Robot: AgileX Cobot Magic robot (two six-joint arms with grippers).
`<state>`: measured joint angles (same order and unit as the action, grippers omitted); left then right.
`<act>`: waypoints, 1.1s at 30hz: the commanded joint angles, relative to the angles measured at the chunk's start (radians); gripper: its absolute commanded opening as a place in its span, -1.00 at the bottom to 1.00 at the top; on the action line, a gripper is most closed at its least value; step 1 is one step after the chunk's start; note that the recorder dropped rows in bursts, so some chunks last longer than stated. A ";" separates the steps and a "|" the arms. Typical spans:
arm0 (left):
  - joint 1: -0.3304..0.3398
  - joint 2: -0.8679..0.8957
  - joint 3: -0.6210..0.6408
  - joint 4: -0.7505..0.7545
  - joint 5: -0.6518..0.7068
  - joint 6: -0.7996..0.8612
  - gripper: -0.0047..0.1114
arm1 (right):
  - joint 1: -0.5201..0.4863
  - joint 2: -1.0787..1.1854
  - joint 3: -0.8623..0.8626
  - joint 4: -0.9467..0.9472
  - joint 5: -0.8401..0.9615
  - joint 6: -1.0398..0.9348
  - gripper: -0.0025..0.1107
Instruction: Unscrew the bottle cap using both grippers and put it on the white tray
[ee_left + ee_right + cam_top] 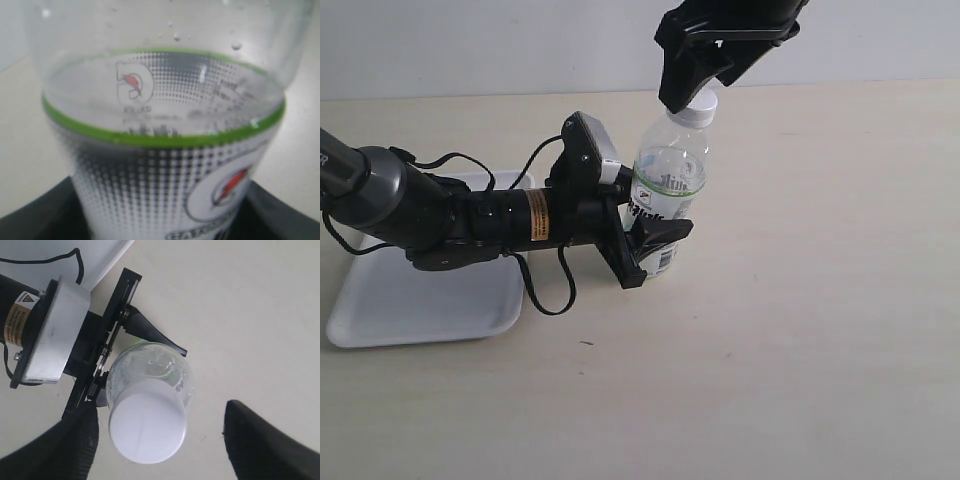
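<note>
The clear bottle [665, 185] with its white-green label is held upright above the table, leaning slightly. My left gripper [645, 250] is shut on its lower body; up close the label [165, 180] fills the left wrist view between the black fingers [35, 215]. The white bottle cap [698, 108] sits on the neck. My right gripper [695, 85] hangs over it from above, open. In the right wrist view the cap [147, 421] lies between the spread fingers [260, 440], close to one and apart from the other. The white tray [420, 290] lies at the left, under the left arm.
The left arm's body and black cables [545, 290] stretch over the tray and table at the left. The left gripper's grey camera block [50, 335] shows beside the bottle. Bare beige table [800, 330] spreads to the right and front.
</note>
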<state>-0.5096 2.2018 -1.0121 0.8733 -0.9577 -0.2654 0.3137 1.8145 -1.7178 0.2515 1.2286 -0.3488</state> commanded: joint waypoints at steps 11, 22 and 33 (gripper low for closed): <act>0.001 -0.003 0.000 0.014 0.043 0.005 -0.92 | 0.001 -0.003 0.006 0.037 -0.008 0.003 0.24; 0.001 -0.003 0.000 0.014 0.043 0.005 -0.92 | 0.001 0.008 0.006 0.033 -0.008 0.003 0.24; 0.001 -0.003 0.000 0.008 0.043 0.023 -0.92 | 0.001 0.015 0.006 0.036 -0.008 0.003 0.07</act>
<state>-0.5096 2.2018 -1.0121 0.8733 -0.9577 -0.2574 0.3137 1.8306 -1.7178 0.2871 1.2271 -0.3468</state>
